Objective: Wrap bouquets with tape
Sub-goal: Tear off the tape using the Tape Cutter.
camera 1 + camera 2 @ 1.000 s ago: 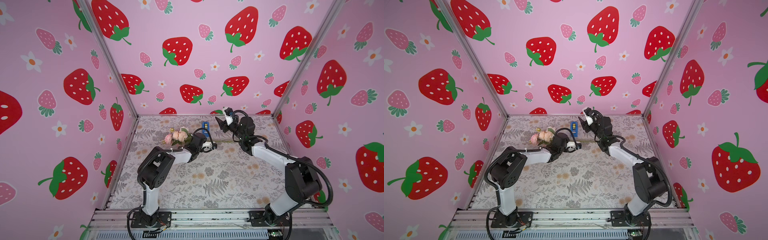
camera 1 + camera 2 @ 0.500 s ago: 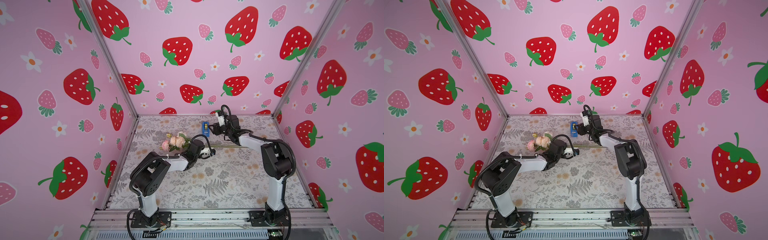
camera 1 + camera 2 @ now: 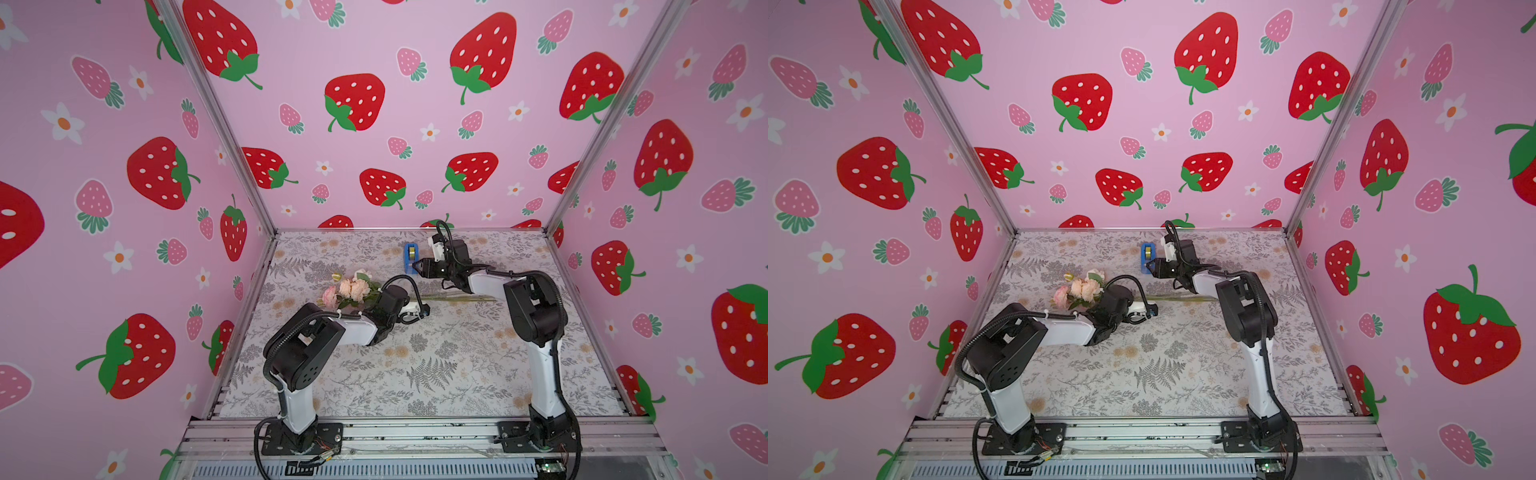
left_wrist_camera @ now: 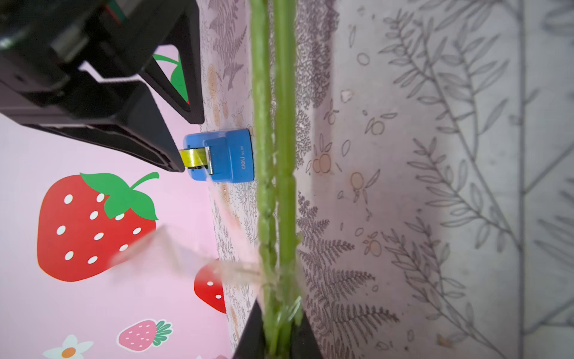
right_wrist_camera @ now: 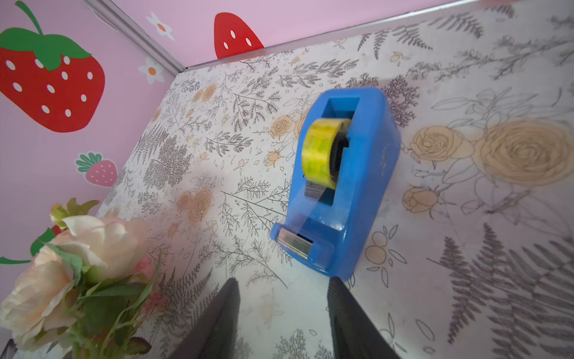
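The bouquets (image 3: 353,290) (image 3: 1080,289), pink and cream roses with long green stems (image 4: 276,186), lie across the middle of the mat. My left gripper (image 3: 423,311) (image 3: 1153,311) (image 4: 279,329) is shut on the stems just past the leaves. A blurred clear strip (image 4: 174,251) sticks out sideways from the stems. The tape (image 5: 320,149), a yellowish roll, sits in a blue dispenser (image 3: 410,257) (image 3: 1147,257) (image 4: 226,155) (image 5: 360,186) near the back wall. My right gripper (image 3: 419,266) (image 3: 1154,266) (image 5: 282,289) is open, empty, low over the mat, just short of the dispenser's cutter end.
The floral printed mat (image 3: 436,365) covers the floor between three pink strawberry walls (image 3: 395,124). The dispenser stands close to the back wall. The roses (image 5: 77,255) lie just beside my left gripper.
My right arm has swung down and left to the tape dispenser, and its jaws have narrowed somewhat. My left arm has shifted a little while keeping its hold on the stems.
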Controlling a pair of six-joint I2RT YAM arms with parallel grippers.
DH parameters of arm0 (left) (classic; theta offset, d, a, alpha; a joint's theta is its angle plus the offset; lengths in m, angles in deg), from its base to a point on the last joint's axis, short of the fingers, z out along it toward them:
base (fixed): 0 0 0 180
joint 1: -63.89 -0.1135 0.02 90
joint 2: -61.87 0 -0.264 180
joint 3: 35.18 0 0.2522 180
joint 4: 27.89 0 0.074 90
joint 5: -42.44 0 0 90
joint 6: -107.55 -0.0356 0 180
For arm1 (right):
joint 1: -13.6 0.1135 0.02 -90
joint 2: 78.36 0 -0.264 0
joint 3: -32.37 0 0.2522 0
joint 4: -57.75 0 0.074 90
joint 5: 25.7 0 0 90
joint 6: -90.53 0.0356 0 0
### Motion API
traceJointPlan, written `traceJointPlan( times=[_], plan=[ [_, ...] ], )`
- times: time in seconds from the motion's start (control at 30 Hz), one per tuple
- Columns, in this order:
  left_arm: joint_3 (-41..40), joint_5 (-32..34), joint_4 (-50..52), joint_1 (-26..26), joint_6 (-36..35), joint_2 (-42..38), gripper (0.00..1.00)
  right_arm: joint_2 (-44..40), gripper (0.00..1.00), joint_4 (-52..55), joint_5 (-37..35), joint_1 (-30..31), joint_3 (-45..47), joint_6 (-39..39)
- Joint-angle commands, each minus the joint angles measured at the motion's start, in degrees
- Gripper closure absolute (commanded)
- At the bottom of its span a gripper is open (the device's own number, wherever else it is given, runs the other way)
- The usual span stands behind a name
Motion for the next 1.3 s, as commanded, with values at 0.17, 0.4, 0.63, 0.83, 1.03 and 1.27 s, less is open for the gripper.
traceJointPlan(
  times=[0.17,0.4,0.63,0.83,1.03,1.27],
  plan=[
    [0.39,0.85,-0.33,1.58,-0.14,1.18,1.00,1.73,0.56,-4.48,3.09,-0.23,0.06,5.88],
    [1.12,1.03,0.34,2.21,-0.23,1.43,1.00,2.87,0.58,-5.89,3.97,-0.23,0.04,8.02],
    [1.89,1.31,0.39,2.67,-0.43,1.98,1.00,3.58,0.62,-5.47,3.14,-0.06,0.54,8.78],
    [2.33,1.20,0.37,2.92,-0.52,2.74,1.00,4.87,0.62,-6.38,4.91,-0.06,0.63,10.62],
    [2.91,1.23,0.16,3.10,-0.81,3.24,1.00,5.73,0.64,-6.48,4.85,0.16,0.22,11.37],
    [3.07,1.16,-0.05,3.10,-0.90,3.84,1.00,6.75,0.84,-7.23,6.73,0.31,-0.47,12.87]
  ],
)
